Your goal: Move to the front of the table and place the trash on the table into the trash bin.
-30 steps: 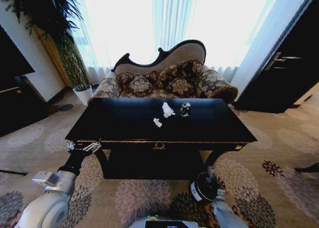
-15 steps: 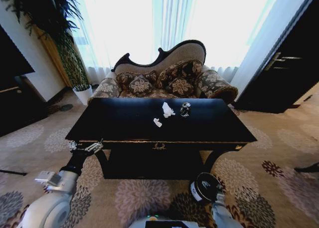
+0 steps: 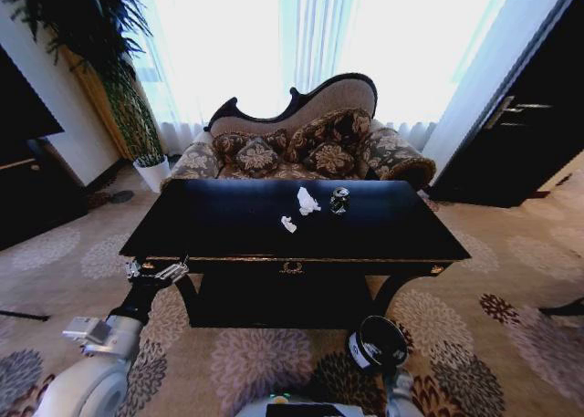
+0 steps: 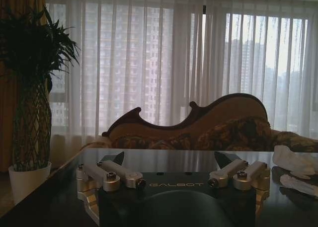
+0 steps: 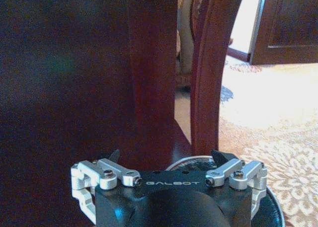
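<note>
Robot sits squarely at the front of the table [image 3: 228, 225], so by my read the drive-up step is done and pickup hasn't started: all the litter is on the tabletop, none in the bin.

Largest to smallest:
- Table: glossy black, patterned sofa [image 3: 301, 148] directly behind it, curtained window beyond.
- Trash bin [image 3: 376, 342]: on the carpet at the front right, just beside the table's right front leg, mouth open and facing up.
- Trash, right of centre on the top: bigger crumpled paper [image 3: 307, 201], dark shiny can-like item [image 3: 339, 199] just beside it on the right, smaller paper scrap [image 3: 288, 224] a little nearer the robot. In the left wrist view two white scraps [image 4: 297, 163] lie off to one side. A clear bottle may be there too; can't make it out against the gloss.

Arms:
- Left gripper [image 3: 157, 271]: raised at the table's front left corner, roughly at top-edge height, pointing across the surface toward the sofa, fingers spread wide, nothing between them.
- Right gripper [image 5: 168, 162]: low, beside the bin and facing the right front leg [image 5: 211, 68], fingers likewise spread and empty.

Next move, as I judge it: reach in over the tabletop to the nearest scrap, pinch light on soft paper, then carry it down to the bin. The litter lies well right of the left gripper's line.
</note>
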Robot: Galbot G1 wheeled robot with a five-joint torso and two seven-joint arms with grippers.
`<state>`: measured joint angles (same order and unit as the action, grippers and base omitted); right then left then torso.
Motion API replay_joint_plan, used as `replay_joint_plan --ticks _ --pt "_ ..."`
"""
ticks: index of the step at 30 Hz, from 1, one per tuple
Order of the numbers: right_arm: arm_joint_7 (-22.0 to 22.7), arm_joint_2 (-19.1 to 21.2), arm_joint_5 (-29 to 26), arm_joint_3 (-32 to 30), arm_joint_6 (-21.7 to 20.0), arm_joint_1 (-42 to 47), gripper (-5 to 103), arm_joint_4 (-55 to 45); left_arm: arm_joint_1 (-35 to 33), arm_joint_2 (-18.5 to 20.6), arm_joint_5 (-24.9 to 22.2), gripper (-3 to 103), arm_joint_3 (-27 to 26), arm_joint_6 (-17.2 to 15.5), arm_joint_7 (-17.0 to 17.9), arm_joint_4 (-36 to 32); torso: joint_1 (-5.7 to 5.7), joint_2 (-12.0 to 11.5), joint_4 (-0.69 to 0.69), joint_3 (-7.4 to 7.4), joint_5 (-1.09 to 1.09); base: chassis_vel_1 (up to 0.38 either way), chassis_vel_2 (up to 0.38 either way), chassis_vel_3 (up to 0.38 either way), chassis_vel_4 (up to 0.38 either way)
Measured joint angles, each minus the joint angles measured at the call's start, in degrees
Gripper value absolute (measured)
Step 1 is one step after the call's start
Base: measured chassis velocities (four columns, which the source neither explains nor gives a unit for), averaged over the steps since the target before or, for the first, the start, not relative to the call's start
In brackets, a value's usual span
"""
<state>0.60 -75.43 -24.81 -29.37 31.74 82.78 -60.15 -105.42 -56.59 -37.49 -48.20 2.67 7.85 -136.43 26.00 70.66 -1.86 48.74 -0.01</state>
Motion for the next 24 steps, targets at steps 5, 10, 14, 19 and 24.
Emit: replay_joint_plan --ticks 5,10,14,19,24 --pt "0.4 -2.0 1.3 -1.1 2.5 8.1 100 -10.3 0.0 0.0 0.0 100 0.0 0.0 0.0 0.0 0.0 0.0 0.0 0.0 0.0 0.0 0.0 0.0 0.0" --pt "0.9 -3.6 1.0 -2.3 3.9 14.8 100 -18.6 0.0 0.0 0.0 100 0.0 0.0 0.0 0.0 0.0 0.0 0.0 0.0 -0.01 0.0 0.0 0.0 0.0" --pt "1.9 -4.3 1.8 -2.9 4.6 19.4 100 -24.8 0.0 0.0 0.0 100 0.0 -0.1 0.0 0.0 0.0 0.0 0.0 0.0 -0.01 0.0 0.0 0.0 0.0" --pt "2.3 -4.1 1.3 -3.7 5.9 24.6 100 -31.2 0.0 0.0 0.0 100 0.0 -0.1 0.0 0.0 0.0 0.0 0.0 0.0 0.01 0.0 0.0 0.0 0.0" --pt "3.3 -4.6 -2.2 -8.4 3.5 29.6 100 -45.9 0.0 0.0 0.0 100 0.0 -0.1 0.0 0.0 0.0 0.0 0.0 0.01 0.0 0.0 0.0 0.0 0.0"
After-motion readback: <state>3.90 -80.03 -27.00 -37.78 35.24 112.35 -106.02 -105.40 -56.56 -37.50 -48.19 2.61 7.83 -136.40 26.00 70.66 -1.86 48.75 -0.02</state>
